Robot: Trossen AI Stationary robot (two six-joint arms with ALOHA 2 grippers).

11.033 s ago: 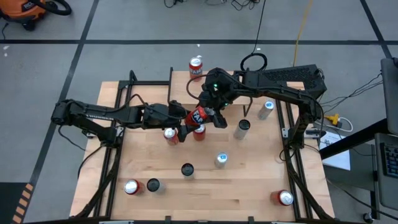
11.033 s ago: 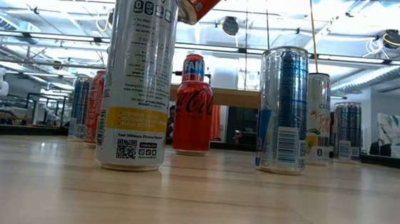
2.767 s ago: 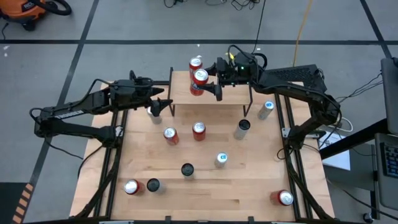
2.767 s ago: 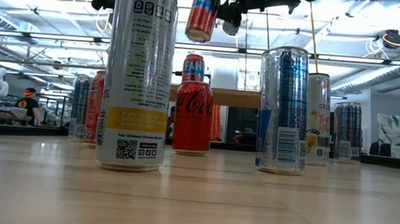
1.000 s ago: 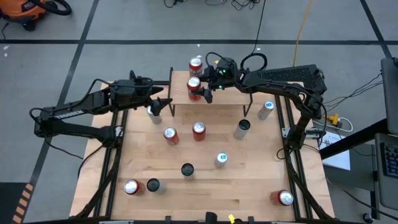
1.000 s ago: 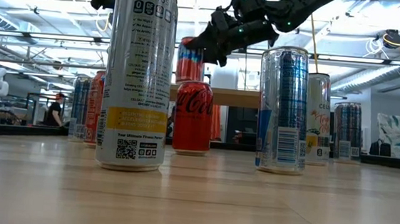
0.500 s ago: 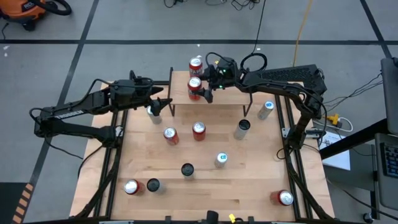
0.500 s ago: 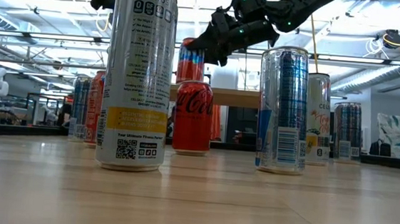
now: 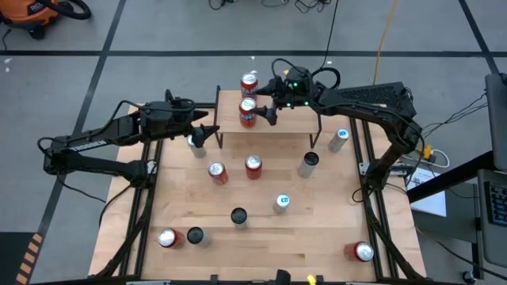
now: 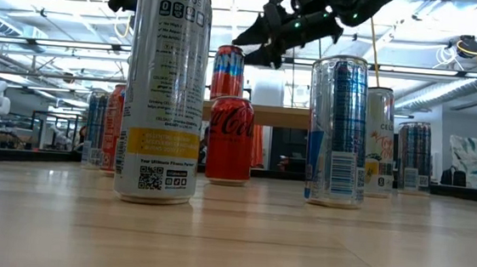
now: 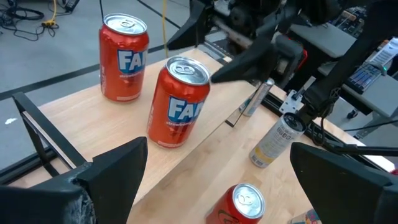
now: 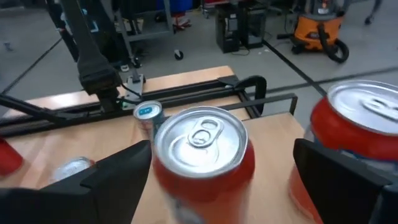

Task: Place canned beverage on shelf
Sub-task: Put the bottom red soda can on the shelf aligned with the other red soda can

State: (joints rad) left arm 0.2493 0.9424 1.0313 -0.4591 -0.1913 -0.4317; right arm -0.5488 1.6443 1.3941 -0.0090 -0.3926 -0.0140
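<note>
Right gripper (image 9: 269, 110) has let go — a second ago its fingers sat against the orange-red aluminium Fanta can (image 9: 247, 112); now they stand spread wide, lifted just clear of it. The can stands upright on the small shelf with light wooden top and thin black legs (image 9: 285, 120), near the shelf's left front edge, with a second orange Fanta can (image 9: 249, 83) behind it toward the back edge. Placement looks complete; withdrawal remains. Silver lid, tab intact, no visible dents. Left gripper (image 9: 207, 131) waits wide open off the shelf's left end, holding nothing.
</note>
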